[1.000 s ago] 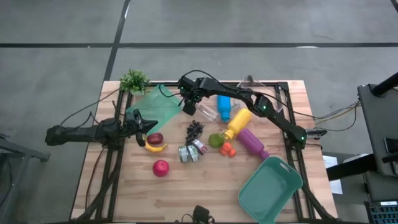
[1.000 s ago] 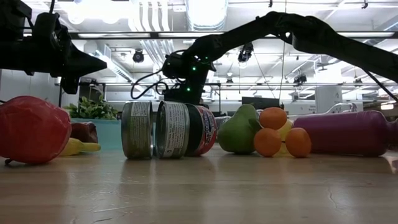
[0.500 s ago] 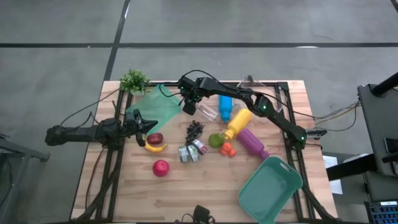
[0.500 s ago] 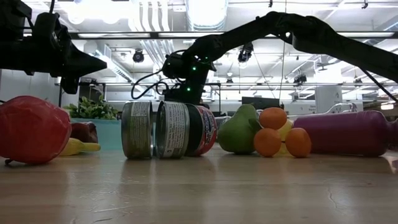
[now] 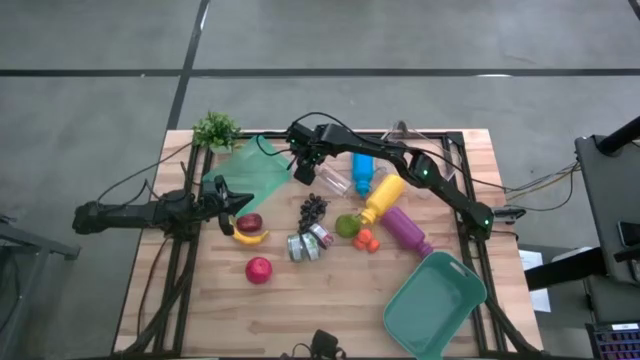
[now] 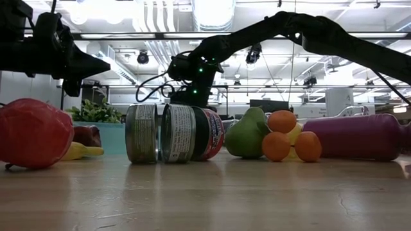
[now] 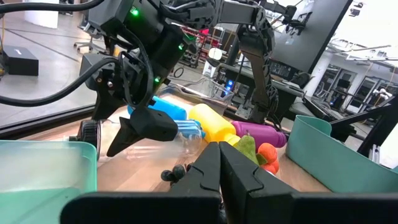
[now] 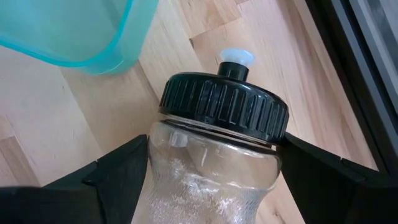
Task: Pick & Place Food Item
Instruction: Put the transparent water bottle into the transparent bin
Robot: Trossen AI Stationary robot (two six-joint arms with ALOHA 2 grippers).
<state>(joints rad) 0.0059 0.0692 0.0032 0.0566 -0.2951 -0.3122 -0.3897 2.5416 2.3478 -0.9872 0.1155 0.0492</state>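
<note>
Task looks barely begun: no food moved yet, and the teal plastic bin (image 5: 434, 305) at the table's near right corner seems empty. Right gripper (image 5: 305, 172) sits w/ jaws spread around a clear plastic bottle w/ black ribbed cap (image 8: 221, 149), not food. Dark grape bunch (image 5: 313, 209), green pear (image 5: 347, 225) & red apple (image 5: 259, 269) lie untouched mid-table. Left gripper (image 5: 232, 200) clenched, empty, waiting beside the yellow banana (image 5: 250, 237).

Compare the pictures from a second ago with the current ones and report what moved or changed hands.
Nothing visibly changed. The right gripper stays over the table's far side with its fingers straddling the clear bottle; the left gripper stays shut above the banana. The cans, pear and other items lie as before.
</note>
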